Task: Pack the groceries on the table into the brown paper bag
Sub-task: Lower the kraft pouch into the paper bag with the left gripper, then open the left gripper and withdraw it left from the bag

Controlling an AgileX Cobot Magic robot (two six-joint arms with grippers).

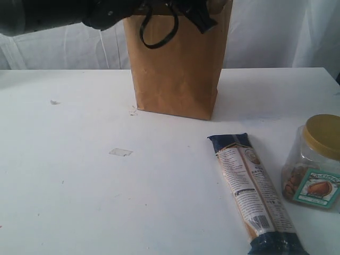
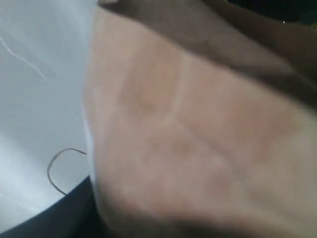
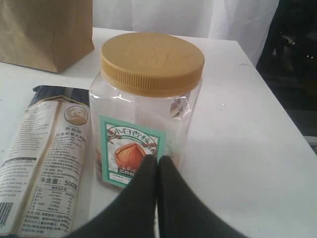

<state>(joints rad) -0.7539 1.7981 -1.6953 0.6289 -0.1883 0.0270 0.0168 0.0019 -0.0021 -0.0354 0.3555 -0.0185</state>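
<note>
Exterior view — nuts [image 1: 291,184] low in gold-lidded clear jar [image 1: 314,159]; right jaws closed, empty; left jaws' state unclear.

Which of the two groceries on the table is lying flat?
The long pasta packet, dark blue at both ends, lies flat on its side; the gold-lidded clear jar beside it stands upright.

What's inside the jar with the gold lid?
The gold-lidded clear jar looks mostly empty; brown nut-like pieces lie at its bottom. Its label covers whatever sits behind it.
</note>
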